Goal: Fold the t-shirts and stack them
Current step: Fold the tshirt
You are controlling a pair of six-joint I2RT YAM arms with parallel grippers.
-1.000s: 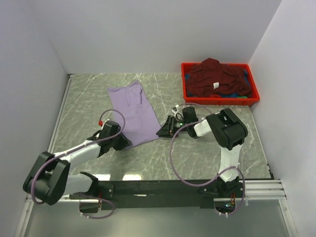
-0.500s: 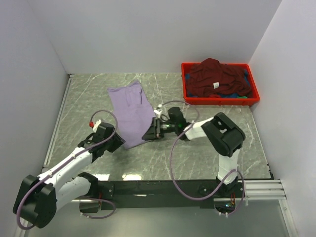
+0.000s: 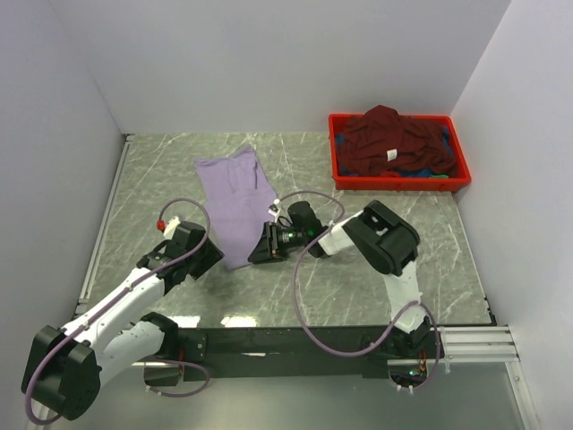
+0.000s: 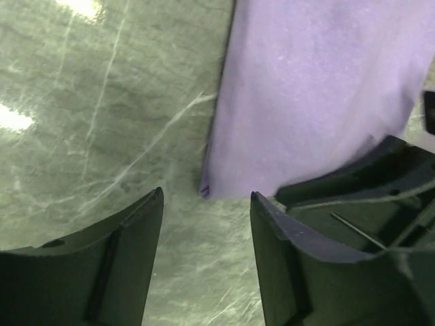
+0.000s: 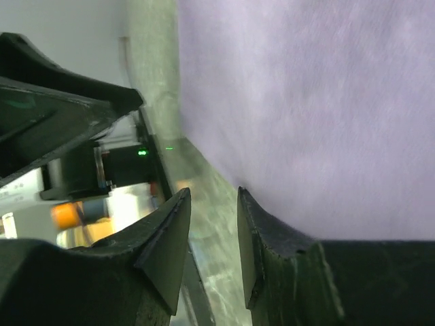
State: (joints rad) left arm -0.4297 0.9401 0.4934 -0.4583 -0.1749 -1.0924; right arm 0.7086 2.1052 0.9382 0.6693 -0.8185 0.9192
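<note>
The lavender t-shirt (image 3: pixel 235 202) lies on the table as a narrow strip folded lengthwise. Its near end sits between my two grippers. My left gripper (image 3: pixel 215 255) is open and empty just left of the near corner, which lies ahead between its fingers in the left wrist view (image 4: pixel 206 192). My right gripper (image 3: pixel 253 253) is low on the table at the shirt's right near edge. In the right wrist view (image 5: pixel 213 190) its jaws are a little apart with bare table between them and the lavender cloth (image 5: pixel 319 102) against one finger. The maroon t-shirt (image 3: pixel 389 139) is heaped in the crate.
The red plastic crate (image 3: pixel 398 185) stands at the back right and holds the maroon shirt with blue and green bits (image 3: pixel 437 176) beneath. White walls close in the left, back and right sides. The two grippers are close together near the shirt's near end.
My right gripper has slid left along the table. My left gripper has moved a little up and away from the near corner.
</note>
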